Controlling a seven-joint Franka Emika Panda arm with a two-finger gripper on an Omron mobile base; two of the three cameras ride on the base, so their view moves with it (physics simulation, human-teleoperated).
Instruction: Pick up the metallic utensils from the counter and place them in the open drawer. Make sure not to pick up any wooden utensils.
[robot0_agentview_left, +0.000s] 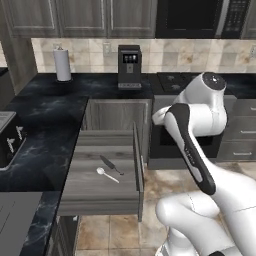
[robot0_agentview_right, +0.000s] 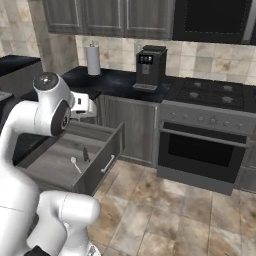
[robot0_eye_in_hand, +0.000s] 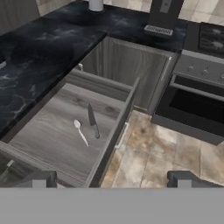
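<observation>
The open drawer (robot0_agentview_left: 100, 192) (robot0_agentview_right: 55, 170) (robot0_eye_in_hand: 48, 144) juts out from under the black marbled counter (robot0_agentview_left: 45, 115) (robot0_eye_in_hand: 39, 52). On its flat grey floor lies a white spoon (robot0_agentview_left: 106, 174) (robot0_agentview_right: 75, 164) (robot0_eye_in_hand: 80, 131). A slim dark-bladed knife (robot0_agentview_left: 111, 164) (robot0_agentview_right: 85, 154) (robot0_eye_in_hand: 92, 121) lies close beside it. My gripper (robot0_eye_in_hand: 113, 181) hangs open and empty above the drawer's right front corner, well clear of both utensils. The wooden utensils are out of view.
A coffee machine (robot0_agentview_left: 129, 66) and a paper towel roll (robot0_agentview_left: 62, 64) stand at the back of the counter. A toaster (robot0_agentview_left: 10, 142) sits at the left. The oven with its cooktop (robot0_agentview_right: 205, 145) is right of the drawer, above tiled floor (robot0_eye_in_hand: 153, 148).
</observation>
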